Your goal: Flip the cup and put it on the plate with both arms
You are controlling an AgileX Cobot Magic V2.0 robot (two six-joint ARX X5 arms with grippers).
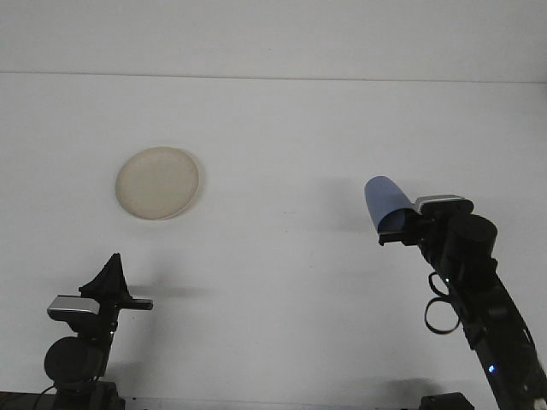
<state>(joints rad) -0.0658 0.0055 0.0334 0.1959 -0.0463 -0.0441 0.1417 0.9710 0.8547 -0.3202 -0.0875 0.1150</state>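
Front view: right fingers (395, 229) clamp the tilted blue cup (384, 202); left fingers (109, 275) unclear; loose grip risks dropping it.

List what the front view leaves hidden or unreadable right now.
- Blue cup: lower end hidden inside the right gripper; which end is the mouth is unclear.
- Left gripper: dark, edge-on silhouette, so finger gap unreadable.
- Plate: too small to show surface detail.
- Both arm bases: cut by the bottom edge.
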